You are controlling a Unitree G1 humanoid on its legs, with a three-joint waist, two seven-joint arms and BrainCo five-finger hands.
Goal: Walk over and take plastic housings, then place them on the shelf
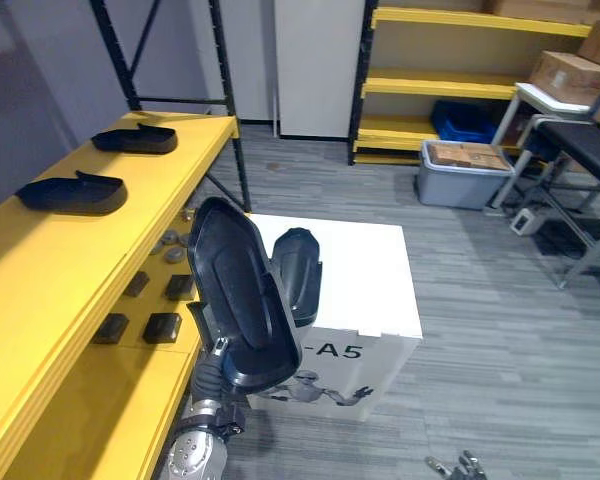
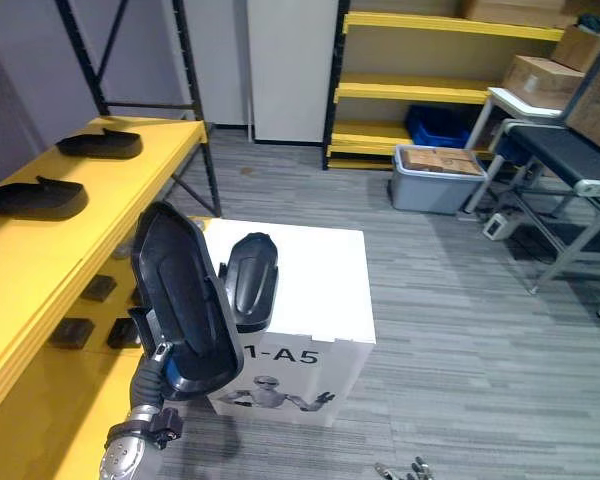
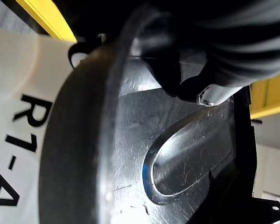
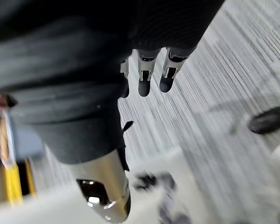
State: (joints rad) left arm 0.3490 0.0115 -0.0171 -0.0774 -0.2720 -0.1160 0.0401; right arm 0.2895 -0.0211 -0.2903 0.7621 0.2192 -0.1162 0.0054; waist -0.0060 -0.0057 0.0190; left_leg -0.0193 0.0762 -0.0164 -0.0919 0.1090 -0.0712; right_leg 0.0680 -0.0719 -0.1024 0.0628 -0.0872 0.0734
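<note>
Grey plank floor (image 1: pixel 480 300) runs through a storeroom, and in the left eye view a long yellow shelf (image 1: pixel 40 290) stands along the robot's left. Two black plastic housings lie well apart on its top board: the near housing (image 1: pixel 72 192) and the far housing (image 1: pixel 135 139). A white box (image 1: pixel 370 270) stands on the floor just beside the shelf, with a small housing (image 1: pixel 298 275) resting on its top. In front of the box the left hand (image 1: pixel 212 365) grips the lower end of a large housing (image 1: pixel 240 300), which stands upright. The right hand (image 1: pixel 467 462) shows at the bottom edge, low over the floor.

The right eye view also shows a grey bin (image 2: pixel 435 178) by the yellow racks (image 2: pixel 420 90) at the back.

From the left wrist view, the large housing's glossy inner face lies close, and a silver fingertip (image 3: pixel 210 95) presses against it beside the dark cover.

In the right wrist view, the right hand's fingers (image 4: pixel 144 84) hang straight and loose, side by side above the floor, empty.
</note>
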